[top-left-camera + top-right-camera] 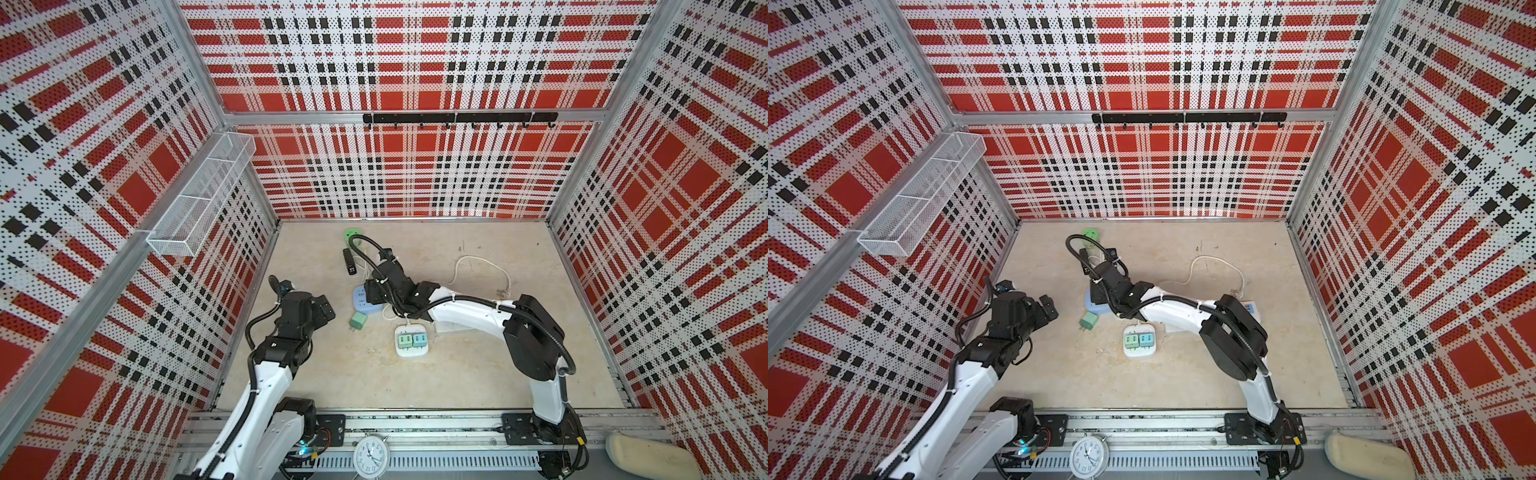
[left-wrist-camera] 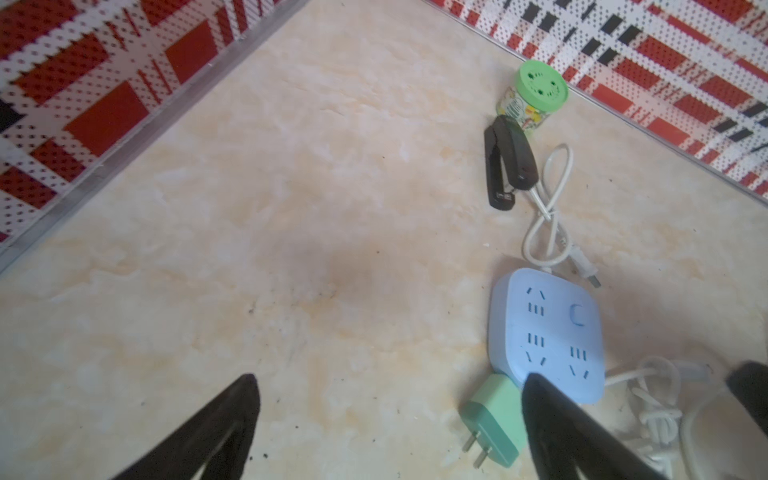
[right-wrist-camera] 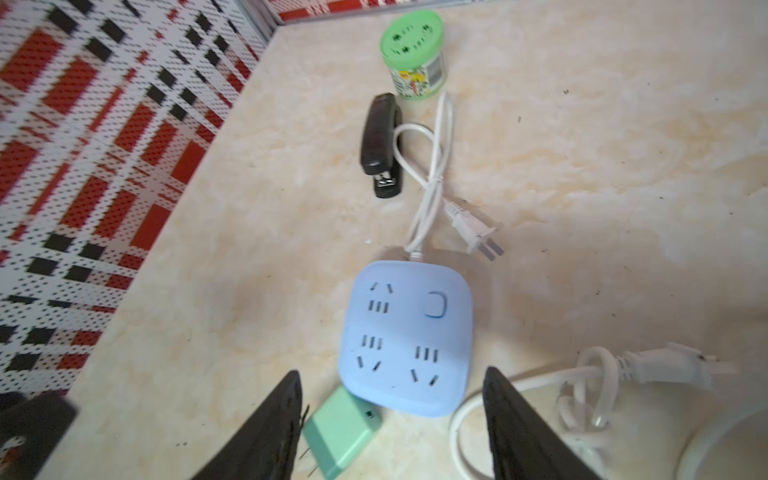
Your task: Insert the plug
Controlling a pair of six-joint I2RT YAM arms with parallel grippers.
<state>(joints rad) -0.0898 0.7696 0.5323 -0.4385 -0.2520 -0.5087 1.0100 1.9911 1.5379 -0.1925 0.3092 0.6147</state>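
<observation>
A mint-green plug (image 1: pixel 357 321) (image 1: pixel 1089 321) lies on its side on the table, prongs bare, touching the near corner of a blue square power strip (image 1: pixel 360 300) (image 3: pixel 407 336). My right gripper (image 3: pixel 392 372) hovers open just above that corner; the plug (image 3: pixel 343 430) sits by one finger and nothing is held. My left gripper (image 2: pixel 388 378) (image 1: pixel 323 309) stands wide open and empty to the left, over bare table. In its wrist view the plug (image 2: pixel 494 419) and the strip (image 2: pixel 548 332) lie beside one finger.
A white power strip (image 1: pixel 411 341) holding one green and one blue plug lies nearer the front. A black stapler (image 1: pixel 349 261), a green-lidded jar (image 1: pixel 352 235) and the blue strip's white cable (image 3: pixel 436 166) are behind. More white cord (image 1: pixel 482 270) loops at the right.
</observation>
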